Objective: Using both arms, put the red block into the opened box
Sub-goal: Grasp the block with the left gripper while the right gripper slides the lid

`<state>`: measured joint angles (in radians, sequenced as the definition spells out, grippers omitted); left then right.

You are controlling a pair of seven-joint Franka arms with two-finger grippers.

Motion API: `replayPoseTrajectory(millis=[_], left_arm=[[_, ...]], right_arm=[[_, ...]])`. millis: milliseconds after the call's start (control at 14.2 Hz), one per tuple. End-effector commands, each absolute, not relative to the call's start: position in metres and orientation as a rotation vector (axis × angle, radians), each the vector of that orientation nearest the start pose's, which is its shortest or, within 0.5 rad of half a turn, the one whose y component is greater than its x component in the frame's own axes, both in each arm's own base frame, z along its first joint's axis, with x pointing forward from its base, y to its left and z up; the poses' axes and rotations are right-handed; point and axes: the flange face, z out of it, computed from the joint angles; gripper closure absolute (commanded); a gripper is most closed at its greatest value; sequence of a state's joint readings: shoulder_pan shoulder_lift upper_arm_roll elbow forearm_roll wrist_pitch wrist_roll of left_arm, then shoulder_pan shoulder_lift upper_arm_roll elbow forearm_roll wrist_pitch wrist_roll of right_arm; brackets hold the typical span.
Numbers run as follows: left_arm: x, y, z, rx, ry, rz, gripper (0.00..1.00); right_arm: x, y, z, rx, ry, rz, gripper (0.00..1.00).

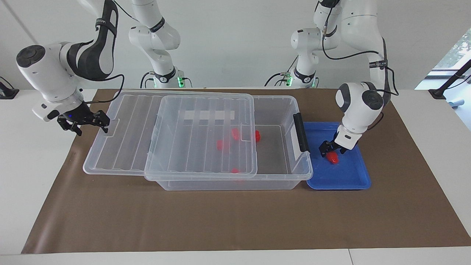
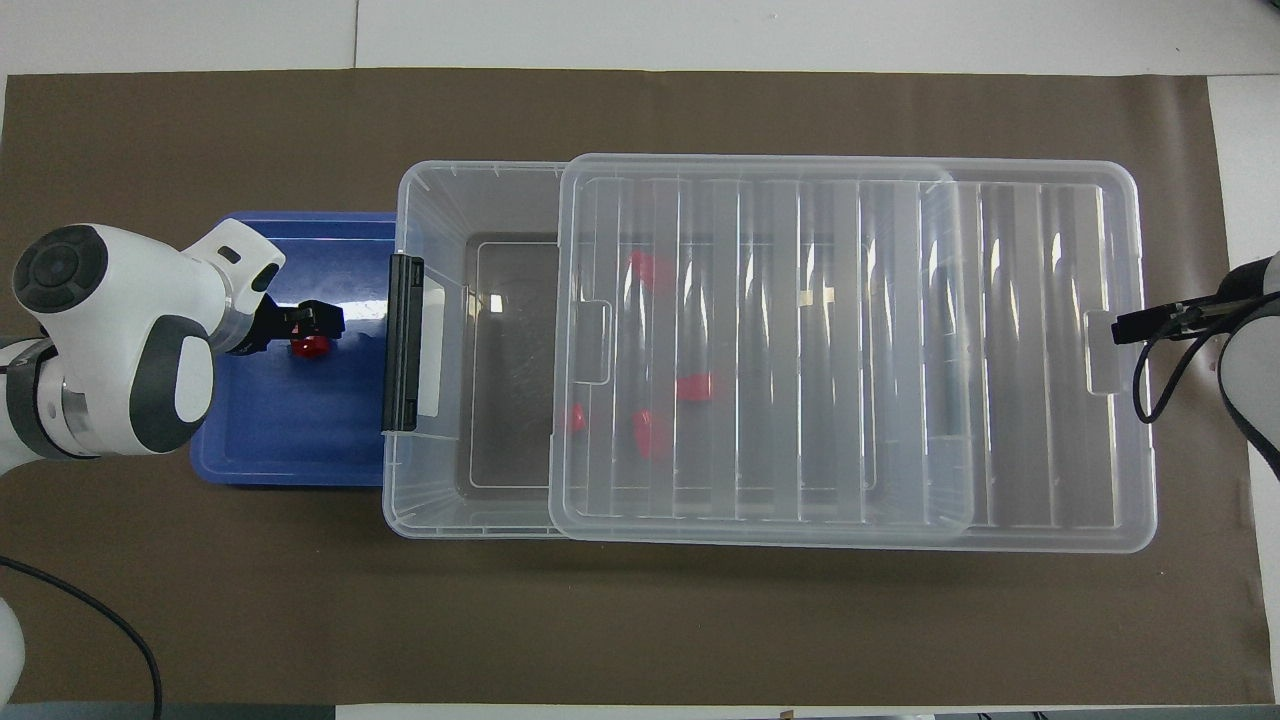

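Observation:
The red block point(image 1: 333, 158) point(image 2: 312, 346) lies in the blue tray point(image 1: 349, 178), beside the box's latch end. My left gripper point(image 1: 332, 149) point(image 2: 312, 322) is low over it, open, a finger on either side. The clear box point(image 1: 294, 175) point(image 2: 430, 500) stands mid-table with several red pieces point(image 1: 235, 133) inside. Its ribbed lid point(image 1: 121, 147) point(image 2: 1010, 350) is slid toward the right arm's end, leaving an opening point(image 1: 276, 147) by the black latch point(image 1: 300, 131). My right gripper point(image 1: 102, 123) point(image 2: 1118, 326) is open at the lid's end tab.
A brown mat point(image 1: 235, 221) covers the table under everything. The lid overhangs the box at the right arm's end. The black latch and white label strip point(image 2: 431, 345) stand between the tray and the box's opening.

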<state>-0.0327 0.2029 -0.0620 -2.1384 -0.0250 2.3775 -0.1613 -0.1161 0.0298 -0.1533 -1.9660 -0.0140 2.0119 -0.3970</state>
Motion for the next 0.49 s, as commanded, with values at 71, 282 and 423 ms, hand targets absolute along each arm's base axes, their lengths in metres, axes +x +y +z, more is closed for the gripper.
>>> replayPoseTrajectory(millis=[71, 282, 423], left_arm=[[0.5616, -0.0525, 0.3122, -3.178, -0.168, -0.080, 1.00], [0.5621, -0.0482, 0.3133, -3.177, -0.175, -0.078, 1.00], [0.5652, -0.0519, 0.3180, -3.179, -0.161, -0.097, 1.00]], right_arm=[[0.5386, -0.1685, 0.4595, -3.150, -0.244, -0.044, 0.00], [0.5389, -0.1677, 0.4595, -3.150, -0.244, -0.044, 0.00], [0.5412, -0.1630, 0.4607, -3.150, -0.247, -0.046, 0.00]])
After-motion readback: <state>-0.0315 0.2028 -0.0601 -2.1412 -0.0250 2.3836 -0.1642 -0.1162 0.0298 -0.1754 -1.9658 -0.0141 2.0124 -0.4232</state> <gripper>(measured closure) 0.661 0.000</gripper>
